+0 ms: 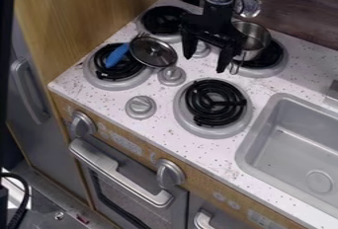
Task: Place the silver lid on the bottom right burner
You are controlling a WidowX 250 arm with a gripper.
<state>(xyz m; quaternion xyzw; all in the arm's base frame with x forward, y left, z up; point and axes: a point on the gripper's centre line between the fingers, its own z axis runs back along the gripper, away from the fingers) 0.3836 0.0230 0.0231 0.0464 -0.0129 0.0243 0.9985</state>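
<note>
Camera view: claw (205, 64) spread, empty; silver lid (143, 51) at the right edge of the near left burner (109, 84); probably light, stiff, slick; best pinched by its central knob (155, 50).

The countertop (198, 153) was flecked dark on white. Silver was seen on the lid (153, 52), blue on the utensil handle (117, 55), black on the burner coils (214, 103), grey on the sink (245, 156); the side panel (86, 11) was patterned with tan wood grain.
</note>
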